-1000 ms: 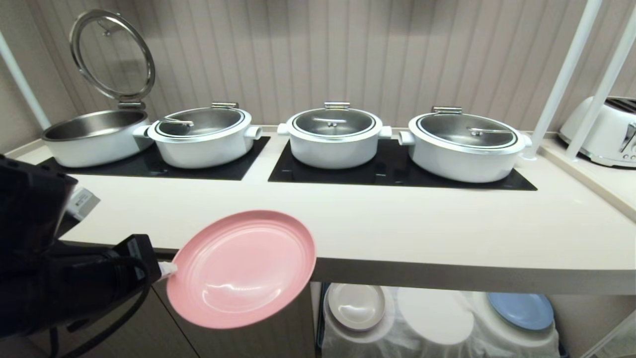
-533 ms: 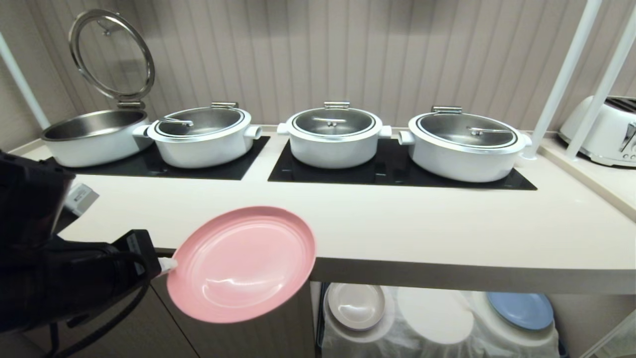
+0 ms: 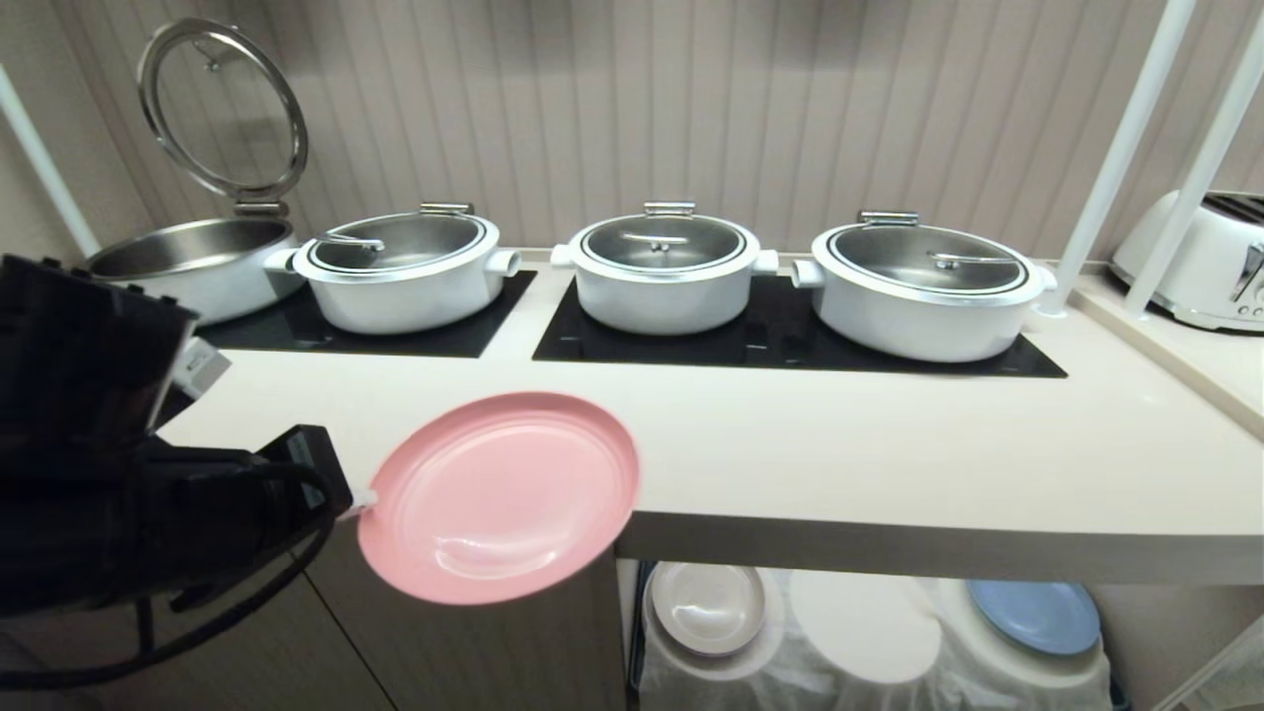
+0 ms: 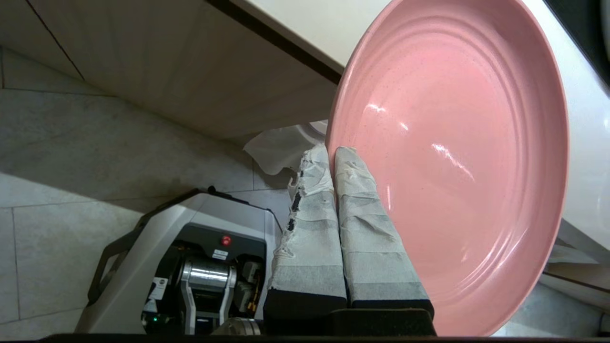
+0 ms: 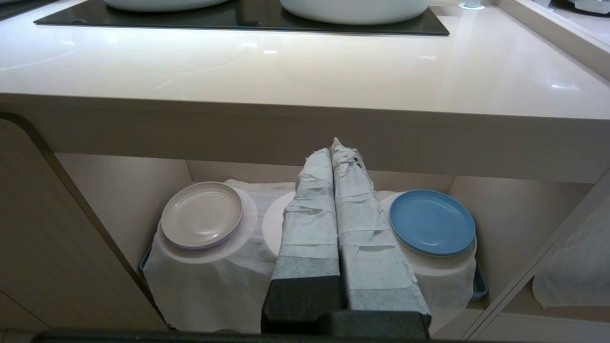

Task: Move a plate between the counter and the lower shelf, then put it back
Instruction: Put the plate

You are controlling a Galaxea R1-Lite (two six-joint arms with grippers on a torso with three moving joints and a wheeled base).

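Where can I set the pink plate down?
Bare counter strip between the hob panels and front edge. Below, the middle cloth mound is free between the cream plate and blue plate. The white pots crowd the back.

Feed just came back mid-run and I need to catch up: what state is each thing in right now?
pink plate: held by its rim, off the counter
left gripper: shut on the plate's rim
right gripper: shut, empty, facing the lower shelf
leftmost pot: lid up
other three pots: lids on
cream plate: on left mound
middle mound: bare
blue plate: on right mound
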